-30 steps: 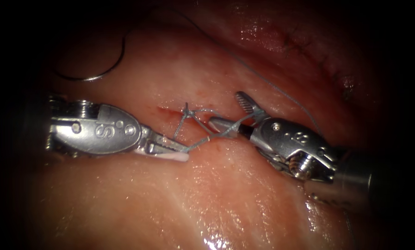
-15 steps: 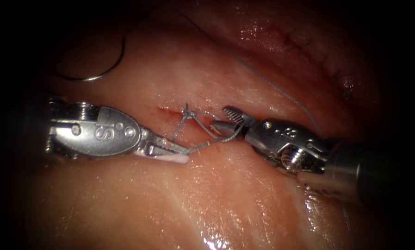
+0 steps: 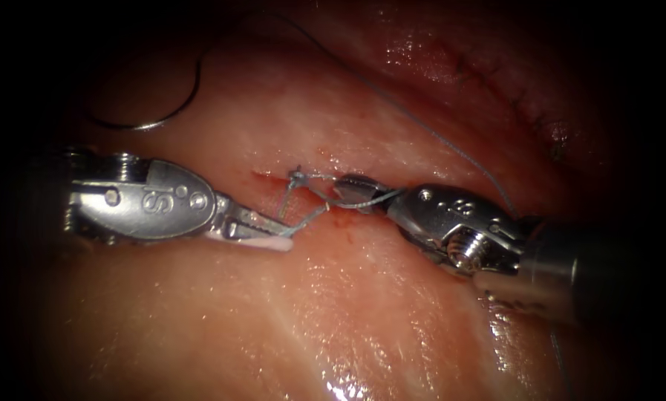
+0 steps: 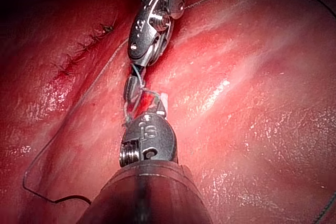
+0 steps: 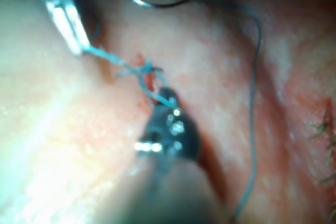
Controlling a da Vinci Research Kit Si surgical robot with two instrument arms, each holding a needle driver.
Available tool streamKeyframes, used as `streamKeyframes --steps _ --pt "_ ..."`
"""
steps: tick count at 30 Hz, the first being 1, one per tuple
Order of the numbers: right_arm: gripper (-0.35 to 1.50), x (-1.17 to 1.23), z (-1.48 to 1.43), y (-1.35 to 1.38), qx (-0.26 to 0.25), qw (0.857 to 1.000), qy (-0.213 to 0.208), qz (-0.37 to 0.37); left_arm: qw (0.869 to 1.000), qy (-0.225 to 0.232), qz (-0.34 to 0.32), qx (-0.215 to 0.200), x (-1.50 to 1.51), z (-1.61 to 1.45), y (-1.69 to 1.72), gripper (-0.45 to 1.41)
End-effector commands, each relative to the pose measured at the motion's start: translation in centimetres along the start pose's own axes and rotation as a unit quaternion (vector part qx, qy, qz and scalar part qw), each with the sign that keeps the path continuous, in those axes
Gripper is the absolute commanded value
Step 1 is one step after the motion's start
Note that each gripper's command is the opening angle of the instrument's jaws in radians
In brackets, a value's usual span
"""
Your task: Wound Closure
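Knot work at the cut (image 3: pixel 273 177), judged by how the thread (image 3: pixel 314 212) lies: a small knot (image 3: pixel 297 177) sits on the wound line, strands crossing from it to both tools. Left tool (image 3: pixel 284 236) clenched on a strand just left of and below the knot. Right tool (image 3: pixel 351 194) lying at the right end of the cut, jaws now closed over the thread loop where half a second ago they stood apart; moved in leftward toward the knot since then. Curved needle (image 3: pixel 165 111) resting free on the tissue (image 3: pixel 310 312) well up and left of the cut, not in the tissue, held by neither tool, long thread tail trailing away past the right tool. An older stitched line (image 3: pixel 496 78) far upper right. Next move calls for steady, opposed tension without tearing the wound edge or losing either strand.
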Motion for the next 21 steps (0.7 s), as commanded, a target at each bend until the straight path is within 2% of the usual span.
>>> streamKeyframes --steps 1,5,9,12,18,21 --pt "-0.35 0.07 0.01 -0.09 0.000 1.000 0.012 -0.007 1.000 -0.001 -0.004 0.000 -0.07 0.06 -0.02 -0.45" --pt "-0.35 0.24 -0.09 -0.20 -0.004 0.999 0.029 -0.017 1.000 -0.006 -0.011 0.006 -0.19 0.00 -0.19 -0.45" --pt "-0.35 0.42 -0.22 -0.36 -0.010 0.998 0.045 -0.040 0.999 -0.017 -0.023 0.018 -0.43 -0.07 -0.53 -0.45" --pt "-0.35 0.42 -0.21 -0.39 -0.010 0.998 0.046 -0.040 0.999 -0.020 -0.026 0.020 -0.49 -0.10 -0.66 -0.45" --pt "-0.35 0.24 -0.12 -0.50 -0.008 0.998 0.044 -0.048 0.999 -0.023 -0.040 0.024 -0.59 -0.12 -1.11 -0.45" --pt "-0.35 0.13 -0.02 -0.54 -0.005 0.998 0.041 -0.053 0.998 -0.024 -0.047 0.026 -0.63 -0.14 -1.49 -0.45"
